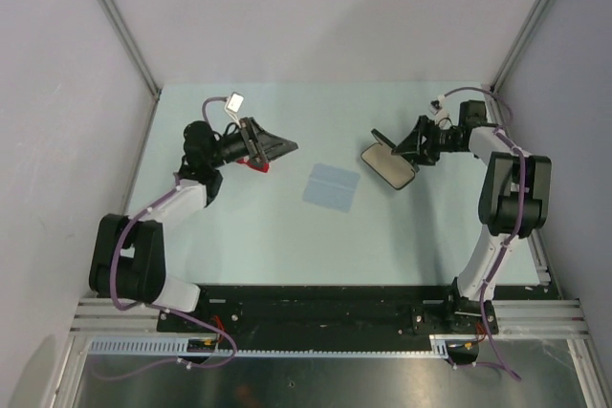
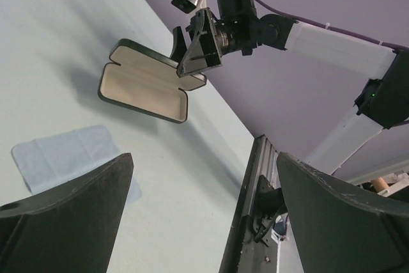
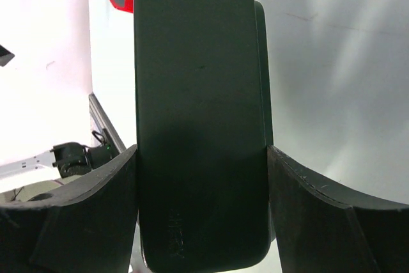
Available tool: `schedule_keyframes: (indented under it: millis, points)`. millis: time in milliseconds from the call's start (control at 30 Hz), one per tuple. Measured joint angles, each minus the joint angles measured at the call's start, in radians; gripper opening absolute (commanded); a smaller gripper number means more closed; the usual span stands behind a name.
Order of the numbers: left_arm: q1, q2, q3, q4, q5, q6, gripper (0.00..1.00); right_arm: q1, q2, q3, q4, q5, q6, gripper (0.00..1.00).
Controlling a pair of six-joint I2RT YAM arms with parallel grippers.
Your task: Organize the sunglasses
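Table scene with two arms, an open glasses case, a cloth and red sunglasses

The pale blue-green table (image 1: 287, 246) is flanked by the left arm (image 1: 143, 236) and the right arm (image 1: 507, 188), both reaching toward the middle. The black glasses case (image 2: 144, 87) is clamped across its width by the right gripper (image 1: 402, 148). It is seen hinged open from the left wrist view, with a pale lining and a shadow thrown on the table beside it. The pale blue cloth (image 1: 331, 185) is laid flat between the two grippers, touched by neither. The left gripper (image 1: 287, 147) is held with its fingers (image 2: 70, 222) spread wide apart and nothing between them. The sunglasses (image 1: 254, 165), with red frame and dark lenses, are lying on the table just beside and below that gripper, well apart from the case.
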Motion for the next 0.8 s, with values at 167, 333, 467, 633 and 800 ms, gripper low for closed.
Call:
schedule_keyframes:
  millis: [167, 333, 467, 633, 800]
  points:
    - [0.000, 0.062, -0.003, 0.002, -0.019, -0.010, 1.00, 0.011, 0.096, 0.021, -0.067, 0.002, -0.084, 0.00]
    - [0.000, 0.129, -0.003, 0.000, -0.018, -0.017, 1.00, 0.025, 0.128, 0.036, -0.111, 0.024, -0.124, 0.17]
    - [0.000, 0.151, -0.003, -0.002, -0.014, -0.018, 1.00, 0.034, 0.128, 0.060, -0.140, 0.052, -0.148, 0.53]
    - [0.000, 0.162, -0.003, -0.002, -0.006, -0.018, 1.00, 0.042, 0.128, 0.079, -0.174, 0.082, -0.180, 0.68]
    - [0.000, 0.163, -0.003, -0.002, -0.002, -0.018, 1.00, 0.048, 0.134, 0.103, -0.204, 0.101, -0.200, 0.74]
